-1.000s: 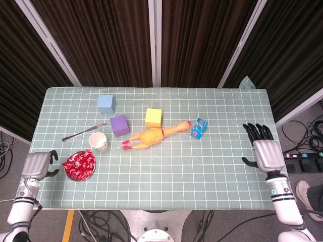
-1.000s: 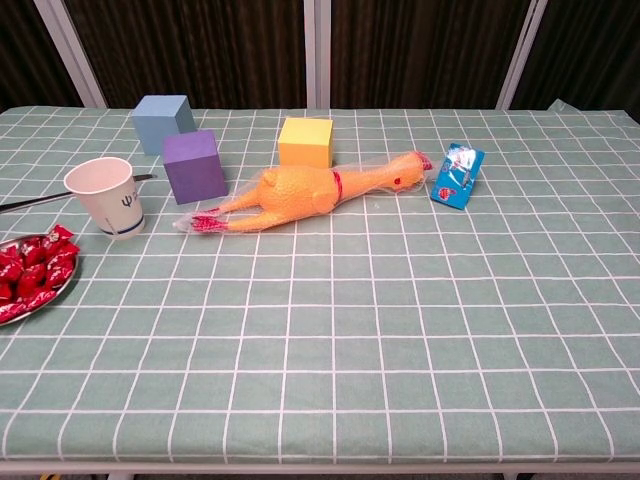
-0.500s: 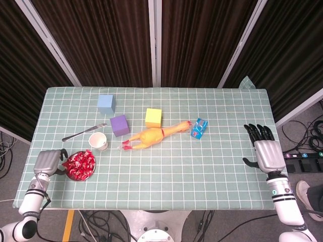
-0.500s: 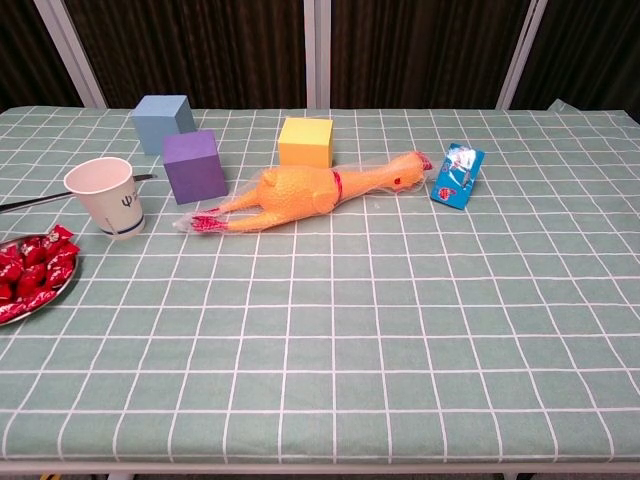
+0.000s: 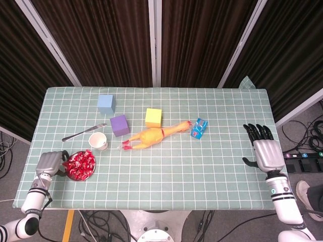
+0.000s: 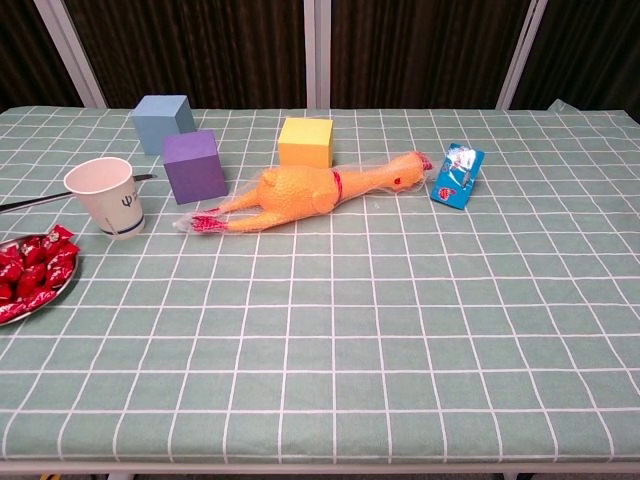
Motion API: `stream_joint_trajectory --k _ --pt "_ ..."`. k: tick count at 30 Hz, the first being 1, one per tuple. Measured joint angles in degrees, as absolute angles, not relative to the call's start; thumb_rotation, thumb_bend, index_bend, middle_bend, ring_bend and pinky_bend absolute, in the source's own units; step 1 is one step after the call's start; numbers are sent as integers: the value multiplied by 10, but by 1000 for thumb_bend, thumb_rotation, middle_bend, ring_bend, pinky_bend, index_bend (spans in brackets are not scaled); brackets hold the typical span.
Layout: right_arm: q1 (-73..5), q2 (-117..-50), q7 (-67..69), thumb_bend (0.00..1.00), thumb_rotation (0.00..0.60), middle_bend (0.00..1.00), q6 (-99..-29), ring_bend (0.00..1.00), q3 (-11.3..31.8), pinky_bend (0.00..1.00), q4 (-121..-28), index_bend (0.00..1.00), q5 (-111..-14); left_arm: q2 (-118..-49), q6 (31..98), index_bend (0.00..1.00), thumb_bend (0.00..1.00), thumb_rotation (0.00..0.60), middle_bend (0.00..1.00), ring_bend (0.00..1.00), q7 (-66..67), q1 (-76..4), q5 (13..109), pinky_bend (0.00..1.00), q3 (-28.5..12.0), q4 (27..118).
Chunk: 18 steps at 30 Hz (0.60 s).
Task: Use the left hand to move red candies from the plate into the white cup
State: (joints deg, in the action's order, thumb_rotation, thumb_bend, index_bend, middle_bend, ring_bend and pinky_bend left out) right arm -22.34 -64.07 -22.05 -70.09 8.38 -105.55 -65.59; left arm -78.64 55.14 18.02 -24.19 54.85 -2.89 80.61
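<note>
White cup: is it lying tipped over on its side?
No, the white cup stands upright with its mouth open upward, behind the plate of red candies.

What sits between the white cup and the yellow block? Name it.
The purple block sits between the white cup and the yellow block, nearer the cup. The head view shows it best; the chest view agrees.

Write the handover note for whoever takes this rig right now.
Left hand: at the left rim of the plate, holding nothing visible; finger pose unclear.
Right hand: open, idle at the table's right edge.
Red candies: all heaped on the plate at front left.
White cup: upright just behind the plate, and looks empty in the head view.
Done: nothing moved yet.
Left: pick candies with the left hand and drop them in the cup.
</note>
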Motion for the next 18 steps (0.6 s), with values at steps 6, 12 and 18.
stream_joint_trajectory --k 6,12,18 --pt "-224 -642 -223 101 600 67 -702 0 84 0 -1056 8 -654 -788 546 475 165 600 541 852 179 -244 554 963 -27 805" --pt "-224 -642 -225 101 600 67 -703 0 83 0 -1057 8 -652 -790 536 494 176 600 571 856 180 -246 548 965 -26 804" --pt "-225 -643 -225 101 600 67 -702 0 84 0 -1054 8 -649 -789 545 550 191 600 634 863 176 -247 562 971 -27 808"
